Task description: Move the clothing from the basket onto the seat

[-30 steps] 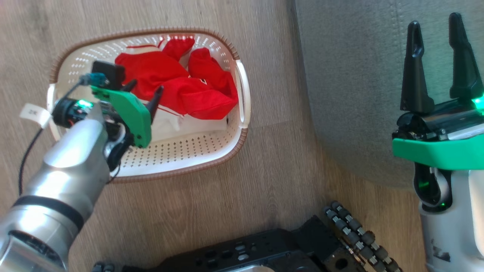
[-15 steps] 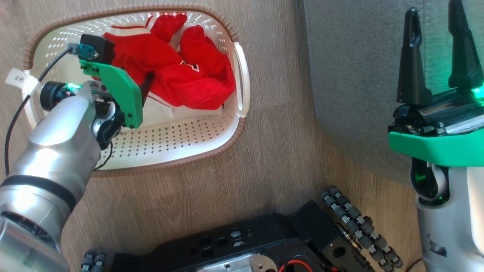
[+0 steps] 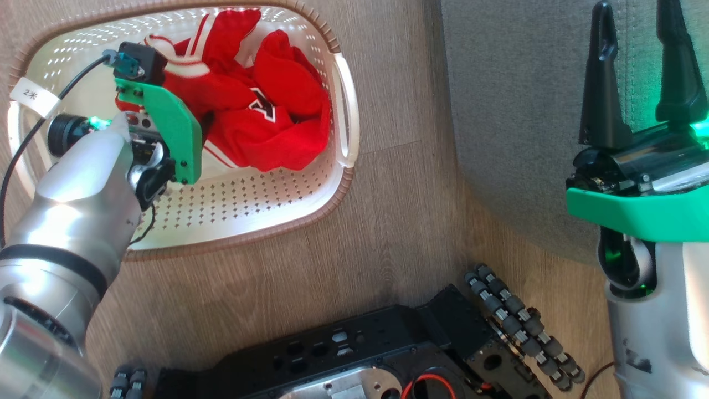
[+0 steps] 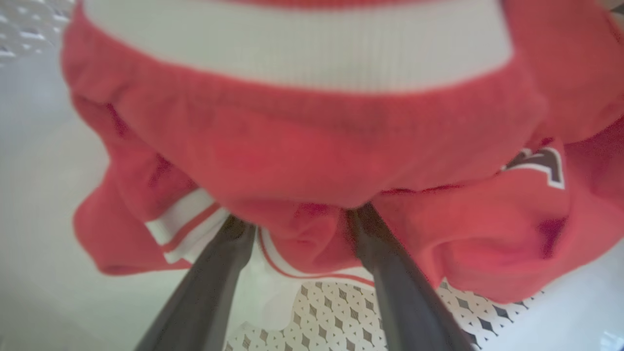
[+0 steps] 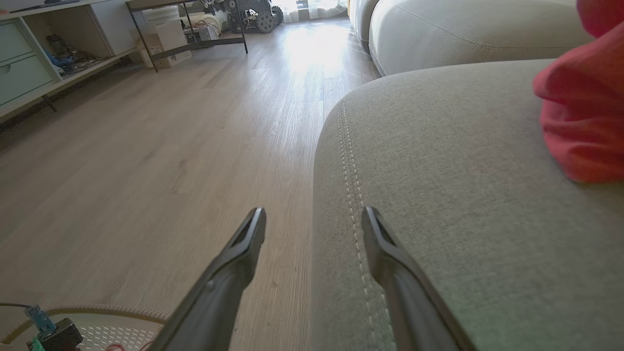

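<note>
Underfoot, the pale wood-plank floor (image 3: 399,221) runs across the head view, and the seat (image 3: 515,111), a large grey cushion with a stitched seam, fills the upper right, its rounded corner set just apart from the basket. Below them the robot's black base (image 3: 354,354) shows with its roller wheels. The basket (image 3: 266,210) stands on the floor at the upper left, cream-white with perforated sides, a brown woven-look rim and a white side handle facing the seat. The clothing (image 3: 260,138) lies bunched in the far half of the basket, bright red with striped trim and a dark, white-edged letter, leaving the near part of the basket floor bare. In the right wrist view a red garment (image 5: 585,117) rests on the seat at the right edge. The left gripper (image 4: 302,222) is down inside the basket: its jaws stand wide apart, the tips are buried under the lower edge of the red fabric, and a fold hangs between them without being pinched. The right gripper (image 3: 636,16) hovers over the seat's near edge, jaws spread and holding nothing, one finger above the floor and one above the cushion seam. A white paper label (image 3: 33,95) is wrapped on the left arm's cable.
</note>
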Controlling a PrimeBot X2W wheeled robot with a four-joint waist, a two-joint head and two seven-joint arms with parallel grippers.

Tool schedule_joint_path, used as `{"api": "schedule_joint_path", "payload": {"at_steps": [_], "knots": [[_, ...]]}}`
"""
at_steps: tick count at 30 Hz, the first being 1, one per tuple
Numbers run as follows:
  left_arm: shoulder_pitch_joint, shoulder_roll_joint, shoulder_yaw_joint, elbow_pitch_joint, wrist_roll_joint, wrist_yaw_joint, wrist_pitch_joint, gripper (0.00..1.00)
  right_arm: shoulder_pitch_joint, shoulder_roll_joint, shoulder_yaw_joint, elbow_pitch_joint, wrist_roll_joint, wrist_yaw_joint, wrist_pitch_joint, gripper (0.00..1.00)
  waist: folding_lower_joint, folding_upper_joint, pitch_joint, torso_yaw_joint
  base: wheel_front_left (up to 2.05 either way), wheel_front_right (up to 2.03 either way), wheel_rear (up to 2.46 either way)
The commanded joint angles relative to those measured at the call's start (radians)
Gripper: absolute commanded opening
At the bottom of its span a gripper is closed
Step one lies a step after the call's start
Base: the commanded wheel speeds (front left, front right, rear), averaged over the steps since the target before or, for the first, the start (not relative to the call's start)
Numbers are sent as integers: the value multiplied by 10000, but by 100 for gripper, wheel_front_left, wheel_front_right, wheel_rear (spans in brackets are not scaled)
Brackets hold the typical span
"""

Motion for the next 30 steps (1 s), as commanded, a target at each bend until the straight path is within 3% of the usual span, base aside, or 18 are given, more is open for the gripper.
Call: {"api": "schedule_joint_path", "payload": {"at_steps": [1,3,4,5,6,19,30], "knots": [[4,135,31,-96,-174,-61,161,80,304,50,128,-350,-93,71,-61,100,-1,-1,16,4,0,0,0],[-13,138,-55,-139,-246,-61,190,48,329,60,112,-341,-112,71,-61,100,-1,-1,5,25,0,0,0],[-13,138,-55,-139,-246,-61,190,48,329,60,112,-341,-112,71,-61,100,-1,-1,5,25,0,0,0],[-3,145,-139,-208,-324,-61,177,13,316,71,136,-317,-116,71,-61,100,-1,-1,-25,36,0,0,0],[0,163,-182,-250,-356,-61,125,0,296,76,160,-306,-113,71,-61,100,-1,-1,-44,40,0,0,0],[117,290,-687,-368,-804,-61,-131,0,149,104,253,-98,-112,71,-61,100,-1,-1,-481,1,0,0,0],[883,-52,-865,-603,-1412,-61,-1094,0,110,7,344,295,24,71,-61,100,-1,-1,-1886,234,0,0,0]]}}
